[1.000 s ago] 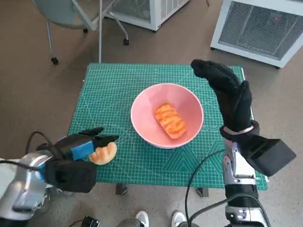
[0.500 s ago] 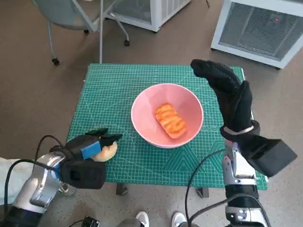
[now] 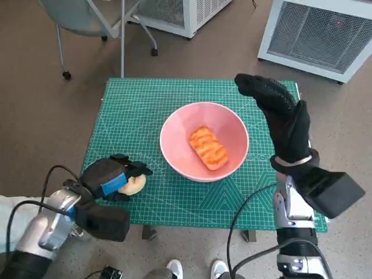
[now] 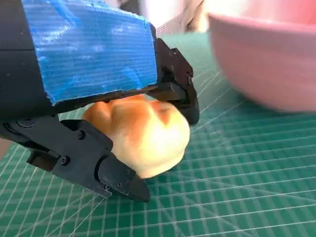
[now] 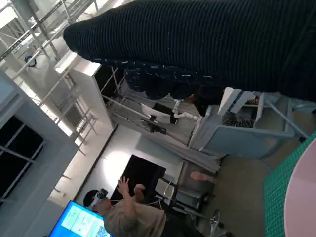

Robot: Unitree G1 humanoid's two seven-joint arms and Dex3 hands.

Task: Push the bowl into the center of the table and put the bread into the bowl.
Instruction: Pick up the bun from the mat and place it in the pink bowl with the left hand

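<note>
One bread roll (image 3: 135, 184) near the table's (image 3: 139, 104) front left corner is clasped by the left hand (image 3: 111, 179). It should be lifted clear before being carried over the pink bowl (image 3: 177, 125), mid-table, where another bread piece (image 3: 208, 147) lies. The right hand (image 3: 278, 110) is held open beside the bowl.
</note>
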